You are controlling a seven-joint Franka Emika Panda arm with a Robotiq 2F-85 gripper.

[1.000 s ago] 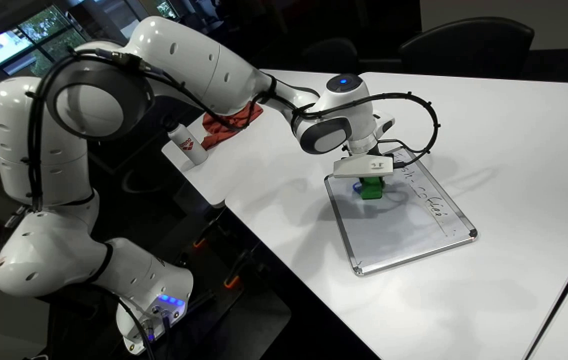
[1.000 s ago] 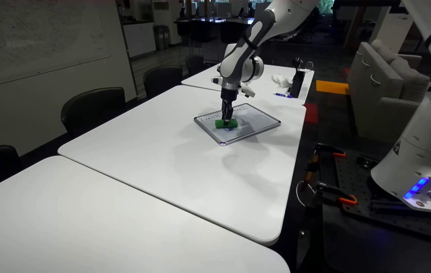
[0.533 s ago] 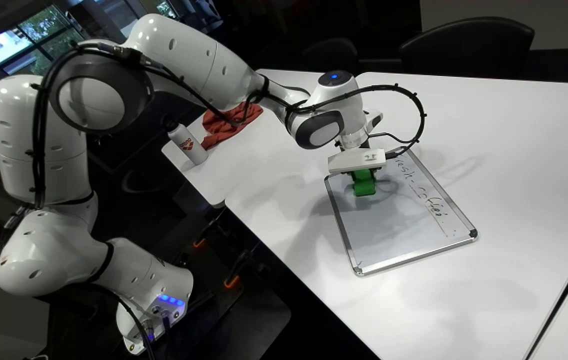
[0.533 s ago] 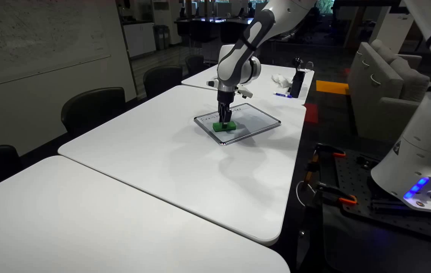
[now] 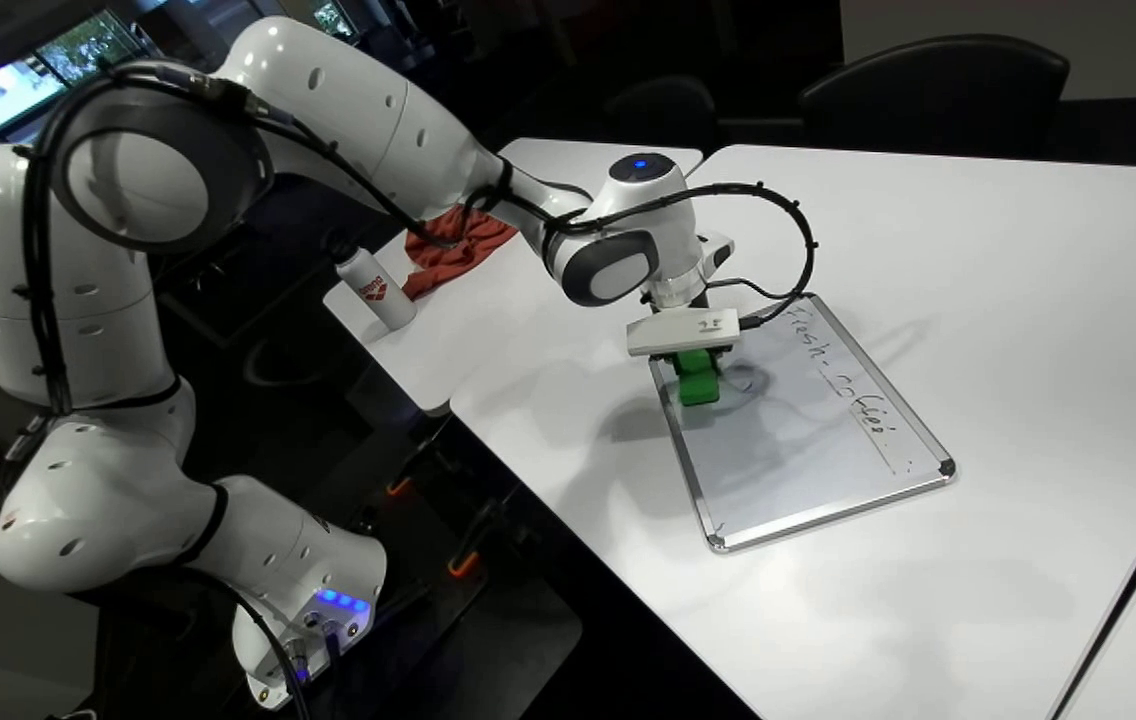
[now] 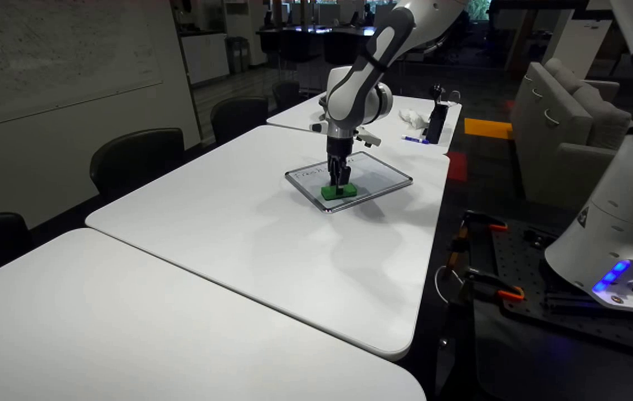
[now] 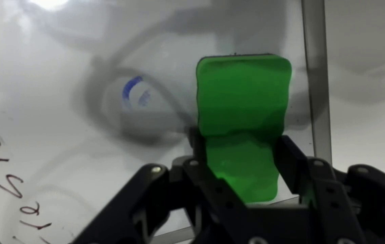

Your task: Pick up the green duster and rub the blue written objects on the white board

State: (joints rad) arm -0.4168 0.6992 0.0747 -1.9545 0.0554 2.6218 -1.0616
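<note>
The green duster (image 7: pixel 243 95) is held between the two black fingers of my gripper (image 7: pixel 241 144). It also shows in both exterior views (image 5: pixel 698 388) (image 6: pixel 349 191). The duster appears to lie flat on the white board (image 5: pixel 778 480), near one edge of its metal frame. A short blue arc (image 7: pixel 129 88) and a fainter blue smudge (image 7: pixel 144 98) are on the board to the left of the duster in the wrist view. Dark handwriting (image 5: pixel 858 398) runs along the board's opposite side. What lies under the duster is hidden.
The board lies on a white table (image 5: pixel 1058 330). A white bottle (image 5: pixel 375 288) and a red cloth (image 5: pixel 463 250) are at the table's far end. A blue marker (image 6: pixel 415 139) lies beside a black holder (image 6: pixel 436 123) and crumpled white tissue (image 6: pixel 413 118). Dark chairs (image 6: pixel 136 161) stand alongside.
My gripper and the held duster have slid across the board toward its edge, away from the handwriting. A blue mark still shows beside the duster.
</note>
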